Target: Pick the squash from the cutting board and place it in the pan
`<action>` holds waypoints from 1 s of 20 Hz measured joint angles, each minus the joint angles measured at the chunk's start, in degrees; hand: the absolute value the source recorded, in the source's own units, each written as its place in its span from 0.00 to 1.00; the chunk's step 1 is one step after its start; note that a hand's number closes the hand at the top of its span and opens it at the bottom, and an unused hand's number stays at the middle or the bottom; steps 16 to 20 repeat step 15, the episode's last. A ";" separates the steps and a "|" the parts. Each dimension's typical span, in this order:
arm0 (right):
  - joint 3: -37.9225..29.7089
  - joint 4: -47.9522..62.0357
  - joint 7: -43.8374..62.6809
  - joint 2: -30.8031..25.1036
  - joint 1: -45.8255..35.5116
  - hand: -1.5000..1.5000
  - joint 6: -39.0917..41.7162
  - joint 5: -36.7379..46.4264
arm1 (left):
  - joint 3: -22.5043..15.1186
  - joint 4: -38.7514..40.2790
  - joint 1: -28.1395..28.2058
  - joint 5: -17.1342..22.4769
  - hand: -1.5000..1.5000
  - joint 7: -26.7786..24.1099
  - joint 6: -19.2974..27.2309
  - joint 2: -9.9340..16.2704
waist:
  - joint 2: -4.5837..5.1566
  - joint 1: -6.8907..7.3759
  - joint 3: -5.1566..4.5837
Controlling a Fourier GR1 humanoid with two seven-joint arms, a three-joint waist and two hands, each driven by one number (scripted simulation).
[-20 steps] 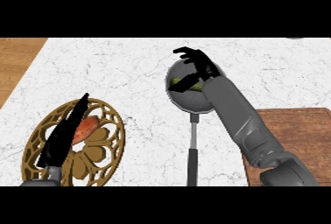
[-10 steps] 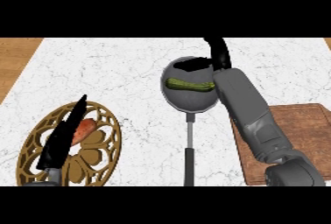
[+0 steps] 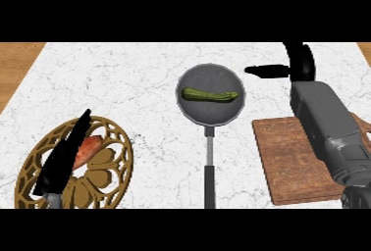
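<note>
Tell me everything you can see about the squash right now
The squash is a long, slim, dark green vegetable with a lighter yellowish-green sheen along its upper side and slightly knobbly ends. It lies flat on its side, crosswise inside the round grey pan, roughly in the middle of the bowl and resting on its base. Nothing else touches it: the right hand is off to the pan's right, clear of it, and the cutting board sits apart.

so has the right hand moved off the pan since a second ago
Yes. The right hand was over the pan a second ago; now it sits to the pan's right, fingers open, beyond the cutting board. The squash lies in the pan.
</note>
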 measured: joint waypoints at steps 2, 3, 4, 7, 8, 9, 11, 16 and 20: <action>-0.27 0.15 -2.29 -3.36 1.85 0.00 2.91 -0.21 | 0.48 -0.59 0.27 0.40 0.50 0.43 -0.31 0.30 | -0.07 -0.21 -0.01; -0.34 0.36 -3.09 -4.64 2.45 0.00 3.91 -0.25 | 0.77 -0.47 0.17 0.55 0.50 0.43 -0.48 0.45 | -0.10 -0.31 -0.01; -0.56 0.46 -3.90 -6.22 3.19 0.00 5.30 -0.47 | 0.73 -0.42 0.92 0.52 0.50 -0.26 -0.46 0.31 | -0.15 -0.39 0.00; -1.02 1.43 -6.24 -9.47 5.01 0.00 7.54 -0.73 | 0.89 -0.23 0.57 0.37 0.50 -0.23 -0.71 0.43 | -0.08 -0.30 0.02; -1.15 1.66 -6.81 -10.91 5.62 0.00 9.08 -0.87 | 1.02 -0.48 0.91 0.48 0.50 -0.47 -0.75 0.42 | -0.11 -0.34 0.03; -1.01 1.92 -6.83 -12.12 5.74 0.00 10.30 -0.76 | 1.33 -0.06 0.86 0.58 0.50 -0.77 -0.88 0.53 | -0.15 -0.42 0.04; -1.25 2.47 -7.46 -14.56 6.28 0.00 12.61 -0.96 | 1.03 0.47 0.56 -0.04 0.50 -1.36 -0.32 -0.06 | -0.13 -0.39 0.07; -1.43 3.35 -8.91 -18.22 7.48 0.00 16.49 -1.12 | 0.91 0.28 0.91 -0.64 0.50 -1.79 -0.07 -0.34 | -0.17 -0.24 0.12; -1.43 3.35 -8.91 -18.22 7.48 0.00 16.49 -1.12 | 0.91 0.28 0.91 -0.64 0.50 -1.79 -0.07 -0.34 | -0.17 -0.24 0.12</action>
